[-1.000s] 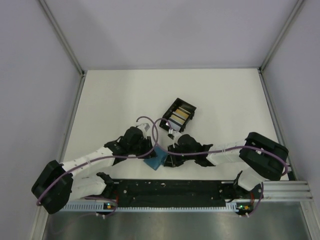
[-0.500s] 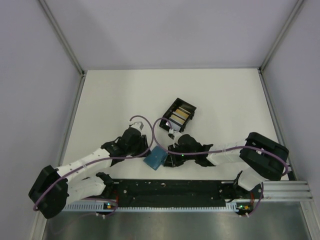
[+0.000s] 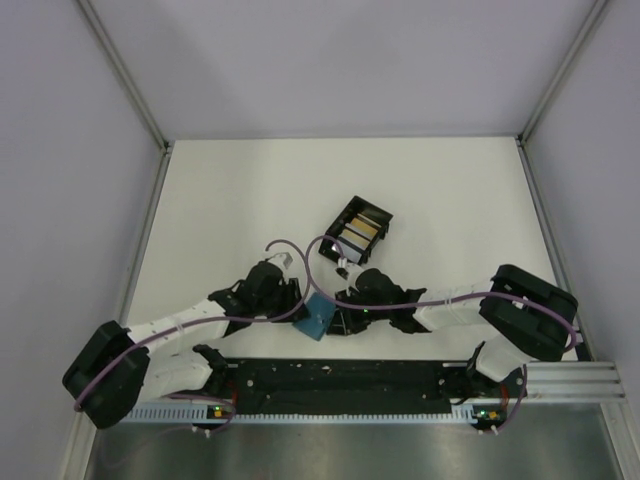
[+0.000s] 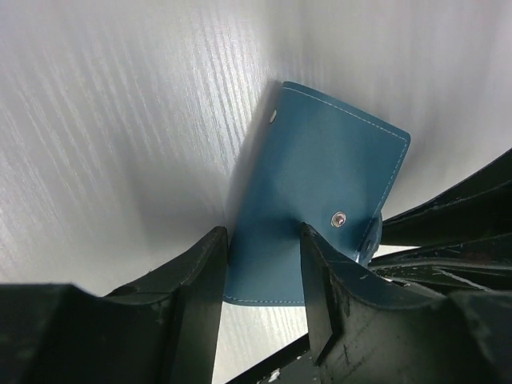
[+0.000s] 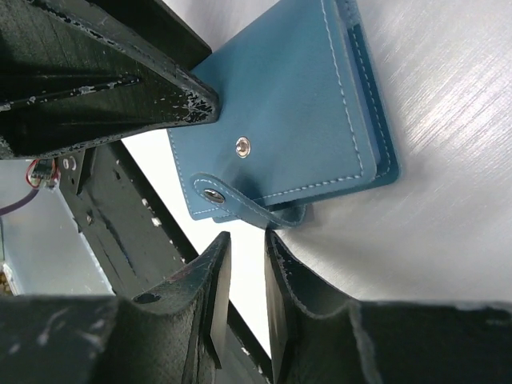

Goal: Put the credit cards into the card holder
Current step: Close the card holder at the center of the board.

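From above, the credit cards (image 3: 361, 232) sit in the black tray (image 3: 340, 215), well apart from the closed card holder (image 3: 318, 318) between the left tool (image 3: 293, 300) and right tool (image 3: 338, 320); such crowding risks a clash. Left wrist: open jaws straddle the holder's near end and may not pin it, so it could skate across the bench (image 4: 96, 120). Right wrist: jaws a slit apart, gripping nothing, just short of the snap strap (image 5: 268, 214), which could slip free.
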Motion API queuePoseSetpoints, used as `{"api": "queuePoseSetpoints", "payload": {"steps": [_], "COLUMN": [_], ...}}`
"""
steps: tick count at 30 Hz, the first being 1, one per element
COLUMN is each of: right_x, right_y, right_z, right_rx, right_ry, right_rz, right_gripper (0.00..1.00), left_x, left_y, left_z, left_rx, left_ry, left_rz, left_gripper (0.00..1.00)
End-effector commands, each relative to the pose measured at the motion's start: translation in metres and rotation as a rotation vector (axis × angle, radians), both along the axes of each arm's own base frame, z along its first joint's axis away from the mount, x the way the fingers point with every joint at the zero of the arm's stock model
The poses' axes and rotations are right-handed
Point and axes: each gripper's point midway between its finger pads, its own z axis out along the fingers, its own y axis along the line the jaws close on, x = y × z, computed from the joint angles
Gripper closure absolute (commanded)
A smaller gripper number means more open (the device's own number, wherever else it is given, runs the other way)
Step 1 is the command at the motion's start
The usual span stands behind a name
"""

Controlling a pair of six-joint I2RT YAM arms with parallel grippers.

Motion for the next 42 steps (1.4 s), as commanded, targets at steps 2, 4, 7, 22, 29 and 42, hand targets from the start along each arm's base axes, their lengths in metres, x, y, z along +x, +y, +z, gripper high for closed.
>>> {"api": "queuePoseSetpoints", "payload": {"steps": [2, 4, 7, 22, 29, 42], "right_x": [0.005, 0.007, 0.013, 0.035, 0.045, 0.054], "right_y": [0.012, 0.009, 0.005, -0.010, -0.016, -0.019], "right_z": [0.016, 0.017, 0.021, 0.020, 0.020, 0.015], "right_rx": [0.042, 0.034, 0.017, -0.106, -0.111, -0.150], "right_ry": [-0.026, -0.044, -0.076, -0.143, -0.149, -0.136], "right_rz": [0.003, -0.008, -0.021, -0.073, -0.086, -0.136], "right_gripper": [0.76, 0.76, 0.76, 0.78, 0.80, 0.82], "left_x": [-0.013, -0.016, -0.019, -0.024, -0.028, -0.029], "left_y": [0.001, 0.002, 0.001, -0.008, -0.023, -0.032], "left_z": [-0.016, -0.019, -0.021, -0.023, -0.017, -0.011], "left_rx": [-0.023, -0.029, -0.050, -0.094, -0.150, -0.142], "left_ry": [0.063, 0.071, 0.084, 0.093, 0.098, 0.072], "left_rz": [0.013, 0.025, 0.039, 0.233, 0.299, 0.319], "left_gripper": [0.56, 0.59, 0.66, 0.79, 0.82, 0.82]}}
